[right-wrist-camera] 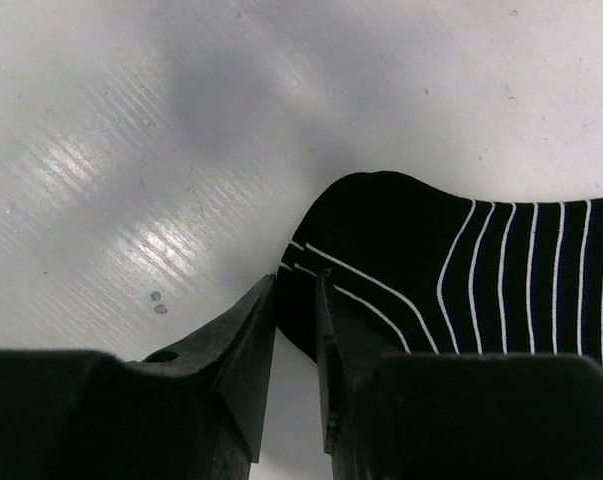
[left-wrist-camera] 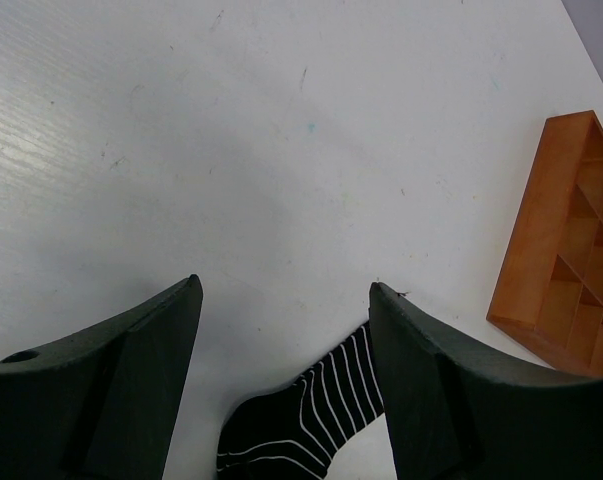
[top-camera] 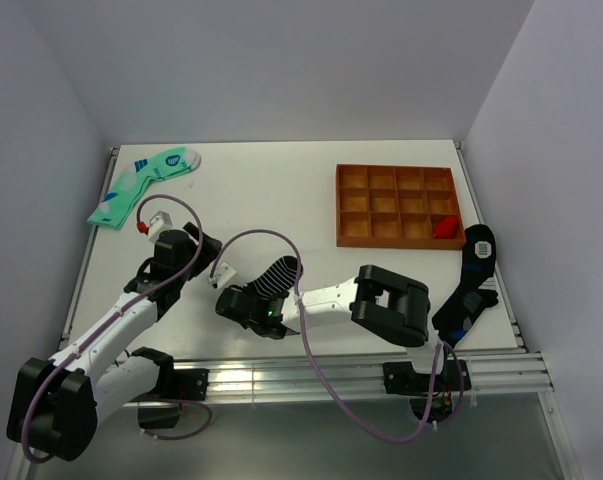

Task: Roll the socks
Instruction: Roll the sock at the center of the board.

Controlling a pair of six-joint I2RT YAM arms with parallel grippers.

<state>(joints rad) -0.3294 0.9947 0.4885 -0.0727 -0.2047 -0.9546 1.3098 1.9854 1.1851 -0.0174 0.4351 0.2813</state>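
Black striped sock [top-camera: 279,276] lies flat on the bench [top-camera: 271,195] just ahead of the arm bases, stretched out full length. No turn of a roll shows in it anywhere. Whether it is one sock or a pair laid one on the other, I cannot tell.

At its nearer, rounded end the right gripper [right-wrist-camera: 296,300] is clenched on the hem, with the jaws almost together and a thin fold of knit between them. That looks like the starting pinch for a roll, so the task seems to be at its very beginning: an end is seized, and all the rolling is left to do.

Just beyond, the left gripper [left-wrist-camera: 281,290] hangs over the bench with its jaws spread wide, grasping nothing. The sock's striped part shows below and between them, apparently untouched.

Off to the right edge lies a dark sock with blue patches [top-camera: 477,272], also unrolled. Farther back sits an orange compartment tray [top-camera: 396,180] with a red piece [top-camera: 444,228] in one cell. A mint-green sock [top-camera: 146,183] lies in the far left corner.
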